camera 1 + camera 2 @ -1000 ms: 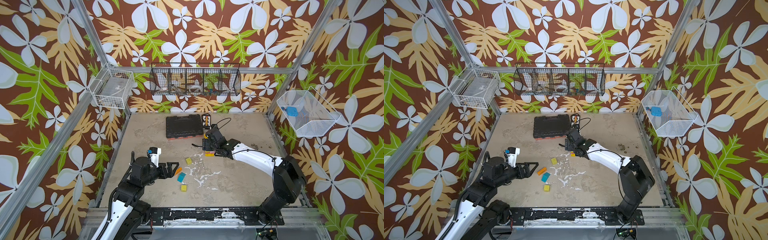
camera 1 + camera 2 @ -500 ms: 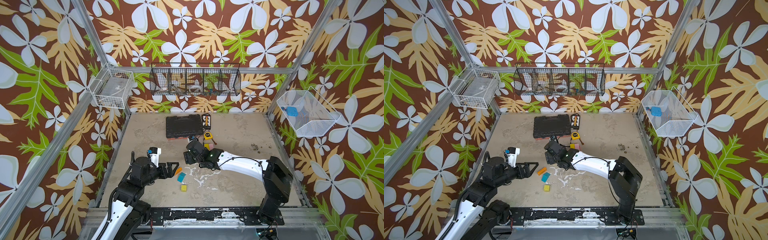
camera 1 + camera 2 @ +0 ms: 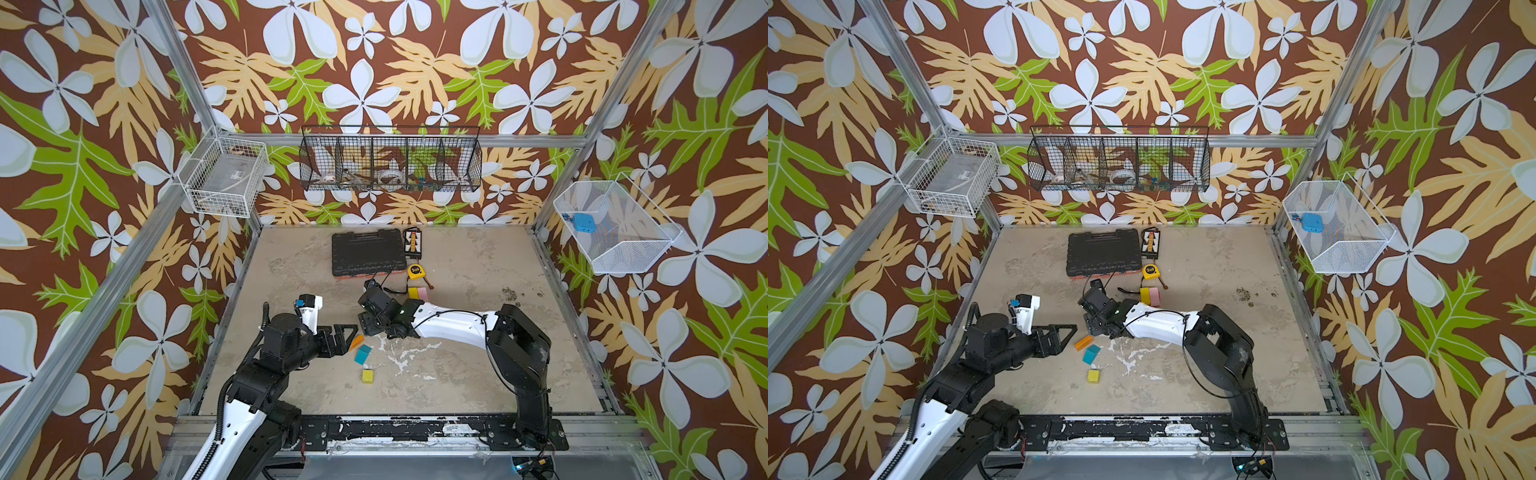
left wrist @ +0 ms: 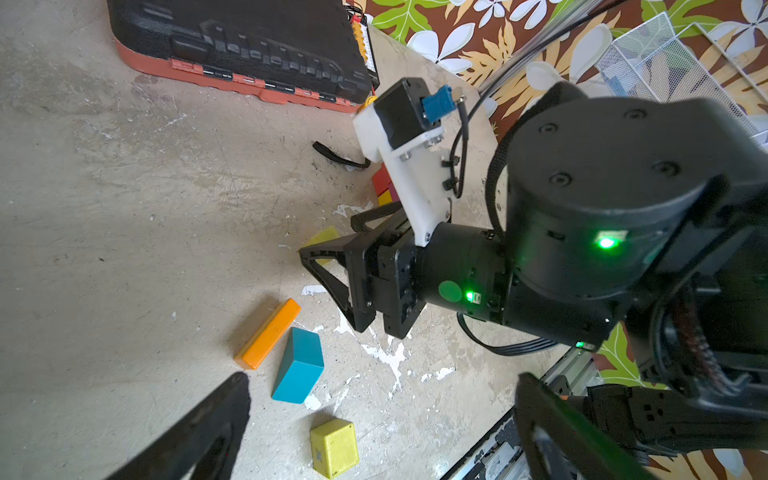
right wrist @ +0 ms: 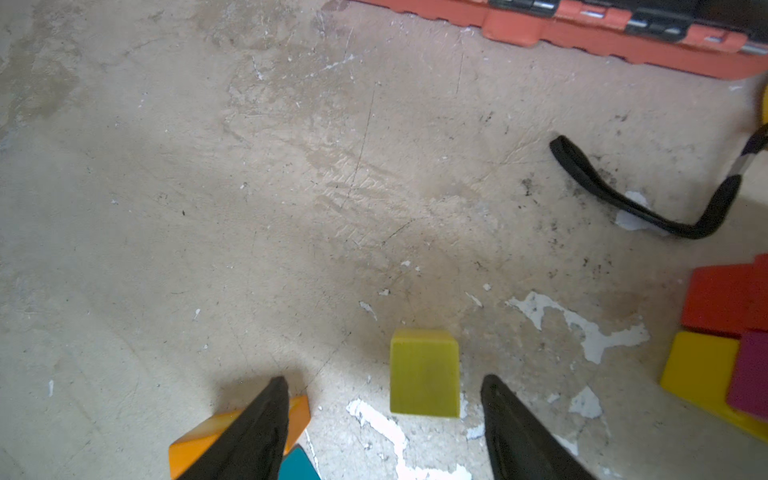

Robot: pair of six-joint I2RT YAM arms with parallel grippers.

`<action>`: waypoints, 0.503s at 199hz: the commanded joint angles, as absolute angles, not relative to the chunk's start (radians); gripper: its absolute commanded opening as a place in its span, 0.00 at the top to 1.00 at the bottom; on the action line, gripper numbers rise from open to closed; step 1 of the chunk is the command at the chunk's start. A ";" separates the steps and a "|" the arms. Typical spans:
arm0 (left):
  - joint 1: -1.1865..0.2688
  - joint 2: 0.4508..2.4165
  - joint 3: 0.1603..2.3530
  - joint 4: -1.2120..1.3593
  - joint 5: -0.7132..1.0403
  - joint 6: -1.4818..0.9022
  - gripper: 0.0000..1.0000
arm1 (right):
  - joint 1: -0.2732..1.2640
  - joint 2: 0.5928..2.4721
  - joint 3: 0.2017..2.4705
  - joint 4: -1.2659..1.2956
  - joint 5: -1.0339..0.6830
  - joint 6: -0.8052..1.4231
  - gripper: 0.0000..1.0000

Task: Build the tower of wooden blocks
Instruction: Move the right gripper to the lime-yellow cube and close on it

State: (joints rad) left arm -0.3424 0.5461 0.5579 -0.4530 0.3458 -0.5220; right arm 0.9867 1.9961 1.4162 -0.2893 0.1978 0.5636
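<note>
A yellow-green block [image 5: 424, 374] lies flat on the table between the fingers of my right gripper [image 5: 385, 379], which is open with a gap on each side. The arm hides this block in both top views, where the right gripper [image 3: 366, 329] reaches left across the middle. An orange bar [image 3: 356, 342], a teal block [image 3: 362, 354] and a yellow cube [image 3: 368, 375] lie loose just in front of it. My left gripper [image 3: 348, 334] hovers wide open and empty beside the orange bar [image 4: 268, 332]. The tower [image 3: 417, 293], with yellow and pink faces, stands behind the right arm.
A flat black tool case [image 3: 368, 253] with an orange edge lies at the back. A yellow tape measure [image 3: 414, 271] sits beside it, and its black strap [image 5: 623, 199] trails over the table. Wire baskets hang on the walls. Red, yellow and magenta blocks [image 5: 723, 299] lie to one side of the right fingers.
My right arm swung from the tower at the back to the loose blocks nearer the front left, and its jaws narrowed a little. The left arm stayed still.
</note>
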 commanded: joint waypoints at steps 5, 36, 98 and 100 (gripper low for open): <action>-0.342 0.546 0.557 -0.425 0.353 -0.516 0.00 | 0.988 2.018 1.433 -0.307 0.198 0.554 0.28; -0.342 0.546 0.557 -0.425 0.353 -0.516 0.00 | 0.991 2.041 1.452 -0.335 0.219 0.558 0.31; -0.343 0.546 0.557 -0.425 0.354 -0.516 0.00 | 0.990 2.054 1.438 -0.345 0.262 0.563 0.31; -0.343 0.547 0.557 -0.425 0.354 -0.516 0.00 | 0.990 2.056 1.440 -0.346 0.262 0.563 0.31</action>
State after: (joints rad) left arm -0.3424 0.5449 0.5579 -0.4530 0.3462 -0.5220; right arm 0.9890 2.0411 1.4322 -0.3332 0.2359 0.5613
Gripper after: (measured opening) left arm 0.996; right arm 0.693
